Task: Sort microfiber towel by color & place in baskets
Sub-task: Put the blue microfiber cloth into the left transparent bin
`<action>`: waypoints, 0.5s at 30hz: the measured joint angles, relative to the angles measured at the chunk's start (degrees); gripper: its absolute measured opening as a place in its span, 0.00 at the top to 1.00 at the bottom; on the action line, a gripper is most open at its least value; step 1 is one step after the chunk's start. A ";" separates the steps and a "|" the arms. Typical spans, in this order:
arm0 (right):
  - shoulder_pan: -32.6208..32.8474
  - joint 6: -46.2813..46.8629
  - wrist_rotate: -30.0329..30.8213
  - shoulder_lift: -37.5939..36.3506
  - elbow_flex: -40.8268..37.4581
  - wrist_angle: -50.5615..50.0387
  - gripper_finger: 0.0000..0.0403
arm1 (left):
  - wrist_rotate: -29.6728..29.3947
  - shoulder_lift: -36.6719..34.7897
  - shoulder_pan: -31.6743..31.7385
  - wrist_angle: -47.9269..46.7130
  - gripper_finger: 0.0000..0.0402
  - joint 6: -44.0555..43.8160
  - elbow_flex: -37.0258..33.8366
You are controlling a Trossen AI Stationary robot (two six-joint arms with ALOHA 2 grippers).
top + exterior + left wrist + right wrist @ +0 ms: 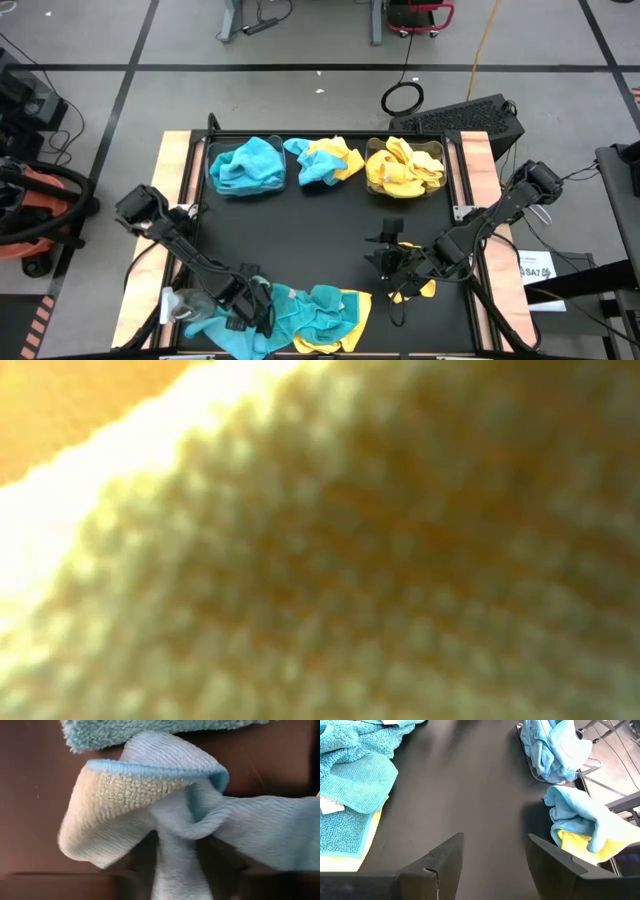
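Right, edges: I see the unsorted towel heap crowding the near edge of the surface.
Open room: bare black middle strip between heap and baskets.
Baskets: teal basket and yellow basket along the far edge, loose pile between them.
Left claw: low over the heap, pinching a teal towel.
Right claw: fingers apart, empty, raised over bare surface near a yellow towel.
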 joint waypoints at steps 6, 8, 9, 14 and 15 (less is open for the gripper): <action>-0.02 -0.18 0.00 0.00 0.00 0.00 0.50 | -1.96 -0.07 0.06 -3.99 0.96 4.05 2.35; -0.02 -0.18 0.00 0.00 0.00 0.00 0.50 | -4.04 -0.51 0.26 -7.34 0.96 4.61 3.36; -0.02 -0.17 0.00 0.00 0.00 0.00 0.50 | -4.84 -1.03 0.35 -8.90 0.97 4.72 4.00; 0.00 -0.13 0.00 0.00 0.00 0.24 0.50 | -9.03 -5.44 0.74 -15.06 0.98 4.71 7.67; 0.00 -0.12 0.00 0.00 0.00 0.42 0.50 | -10.23 -6.49 0.75 -16.13 0.98 4.75 8.63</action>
